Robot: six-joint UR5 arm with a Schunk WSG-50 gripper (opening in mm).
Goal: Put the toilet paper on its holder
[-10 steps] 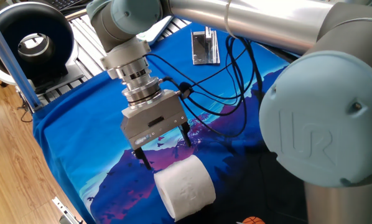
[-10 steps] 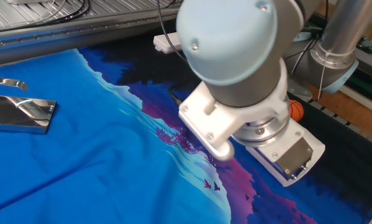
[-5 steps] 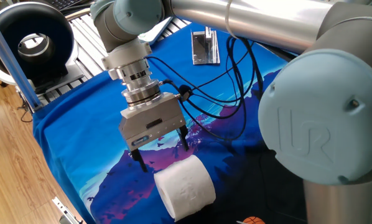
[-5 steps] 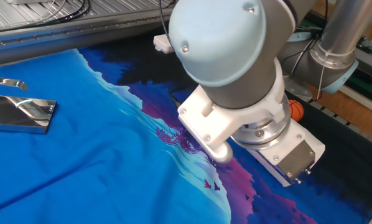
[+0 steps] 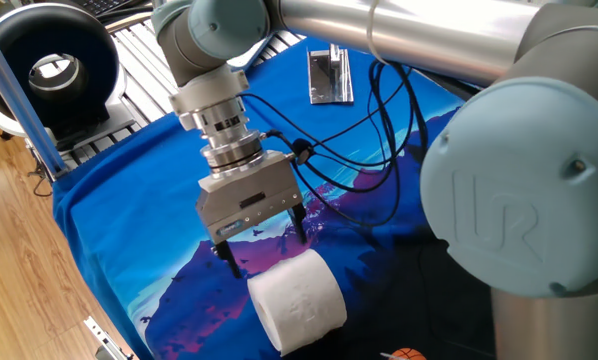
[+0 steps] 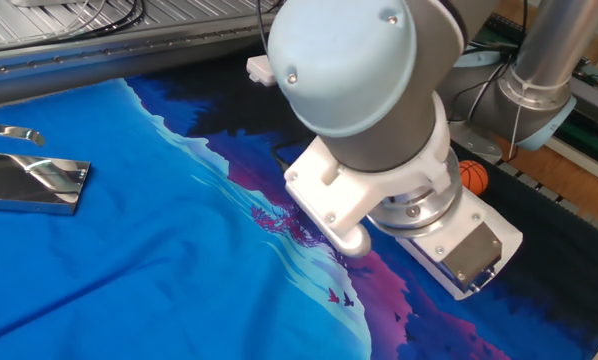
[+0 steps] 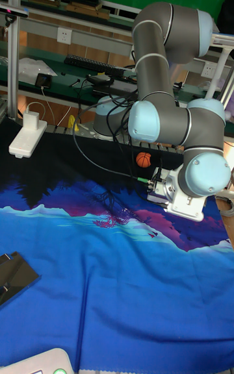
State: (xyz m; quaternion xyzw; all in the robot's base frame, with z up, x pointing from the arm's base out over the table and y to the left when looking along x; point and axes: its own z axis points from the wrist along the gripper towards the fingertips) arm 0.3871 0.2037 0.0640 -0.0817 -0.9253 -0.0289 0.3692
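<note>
Barely shifted sideways, my two-finger gripper hovers wide open and empty above the plump white toilet paper roll, ungrasped.

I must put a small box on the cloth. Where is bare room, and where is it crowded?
Bare cloth lies between the holder and the gripper, across the blue middle. It is crowded at the near edge, where the open fingers hang just above the toilet paper, with cables looping behind.
</note>
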